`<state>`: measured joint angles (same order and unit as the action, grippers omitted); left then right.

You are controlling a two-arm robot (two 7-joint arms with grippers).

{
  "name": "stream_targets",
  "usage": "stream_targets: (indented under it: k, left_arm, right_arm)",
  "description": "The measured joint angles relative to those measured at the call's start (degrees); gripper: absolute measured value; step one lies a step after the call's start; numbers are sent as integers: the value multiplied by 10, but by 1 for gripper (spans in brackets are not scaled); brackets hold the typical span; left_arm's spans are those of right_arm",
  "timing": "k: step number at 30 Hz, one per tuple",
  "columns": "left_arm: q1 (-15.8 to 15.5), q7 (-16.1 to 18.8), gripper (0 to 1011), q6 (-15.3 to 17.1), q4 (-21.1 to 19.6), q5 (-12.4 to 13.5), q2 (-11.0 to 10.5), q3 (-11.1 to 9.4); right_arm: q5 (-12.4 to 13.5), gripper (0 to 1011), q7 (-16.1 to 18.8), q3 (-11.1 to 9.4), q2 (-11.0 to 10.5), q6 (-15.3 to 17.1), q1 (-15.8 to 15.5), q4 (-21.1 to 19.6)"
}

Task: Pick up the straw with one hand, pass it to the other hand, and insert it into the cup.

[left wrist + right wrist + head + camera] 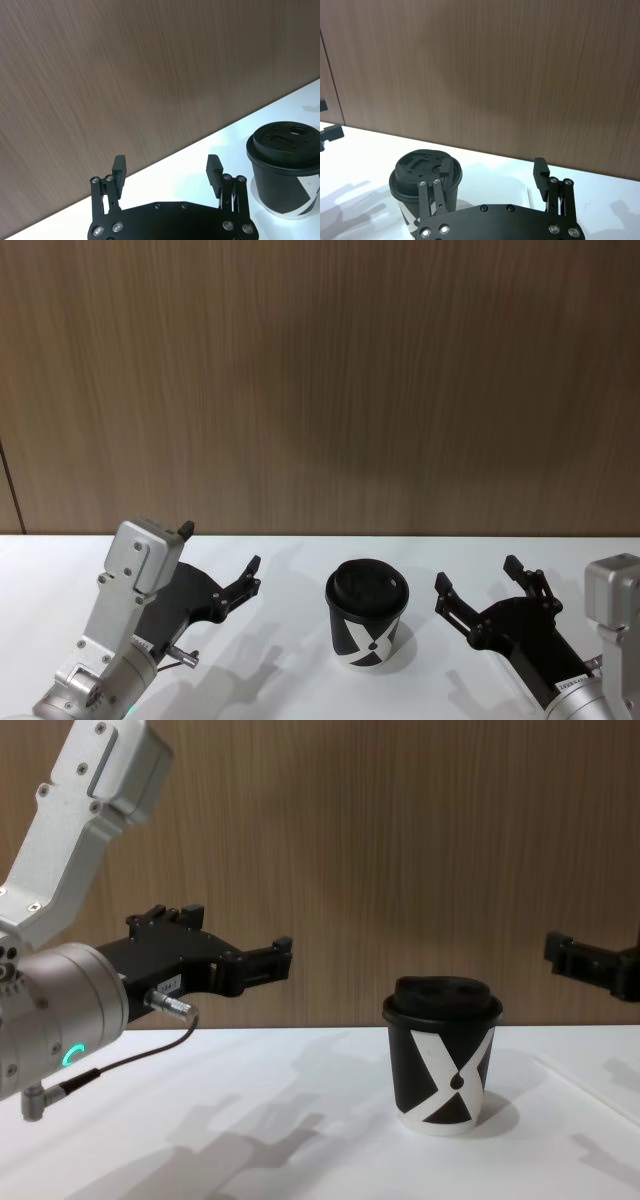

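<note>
black cup (366, 625) upright on white table (60, 560), left gripper (220, 547) and right gripper (477, 573) flanking it, fingers spread

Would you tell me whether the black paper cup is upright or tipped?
Upright: the black paper cup stands on its white base, black domed lid level on top.

A white desk (300, 580) runs across the foreground, smooth, with soft grey shadows (250, 1130) lying on it. Behind it stands a brown wood-grain wall panel (320, 390), split near its left end by a dark vertical seam (11, 490). A faint line (585, 1091) crosses the desk's right side, perhaps a sheet's edge.
</note>
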<state>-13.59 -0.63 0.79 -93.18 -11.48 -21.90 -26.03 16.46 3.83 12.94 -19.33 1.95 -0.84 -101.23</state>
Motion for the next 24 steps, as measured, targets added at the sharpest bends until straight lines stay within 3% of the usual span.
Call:
stream_targets:
  k: [24]
  left_arm:
    - [0, 0, 1003, 0, 0, 0, 0, 0]
  right_arm:
    - [0, 1001, 0, 0, 0, 0, 0, 0]
